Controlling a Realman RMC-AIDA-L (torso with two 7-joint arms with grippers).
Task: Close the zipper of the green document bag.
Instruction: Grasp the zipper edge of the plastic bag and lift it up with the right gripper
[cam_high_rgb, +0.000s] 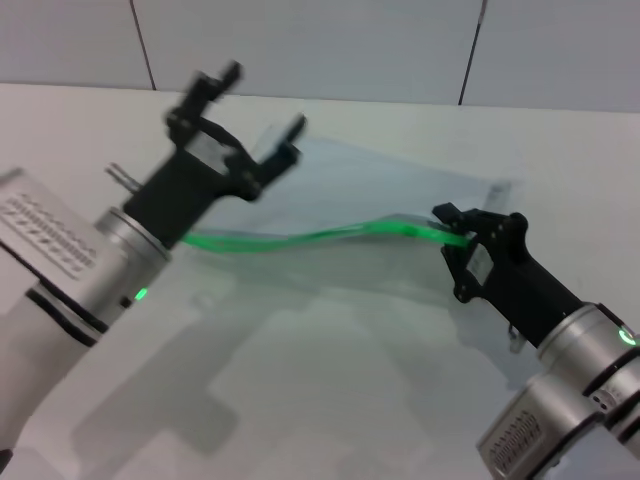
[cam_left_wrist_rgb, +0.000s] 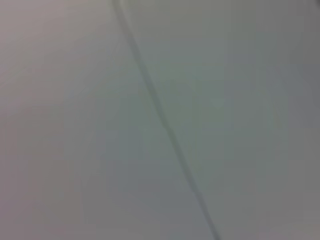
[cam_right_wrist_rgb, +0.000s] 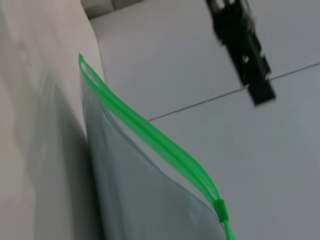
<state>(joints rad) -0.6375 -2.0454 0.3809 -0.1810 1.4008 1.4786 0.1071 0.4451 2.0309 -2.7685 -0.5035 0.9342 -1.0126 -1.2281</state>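
The green document bag (cam_high_rgb: 400, 190) is a translucent pale pouch on the white table, its near edge lifted and bowed. The bright green zipper (cam_high_rgb: 320, 237) runs along that edge, from under my left arm to my right gripper (cam_high_rgb: 456, 232), which is shut on its right end. In the right wrist view the zipper (cam_right_wrist_rgb: 150, 135) curves away, with a small green slider (cam_right_wrist_rgb: 220, 210) close to the camera. My left gripper (cam_high_rgb: 255, 110) hangs open above the bag's far left corner and holds nothing. It also shows far off as a dark gripper (cam_right_wrist_rgb: 242, 50). The left wrist view shows no bag.
The white table (cam_high_rgb: 330, 380) stretches out in front of the bag. A tiled wall (cam_high_rgb: 330, 40) rises behind it. The left wrist view holds only a pale surface crossed by a dark seam (cam_left_wrist_rgb: 165, 130).
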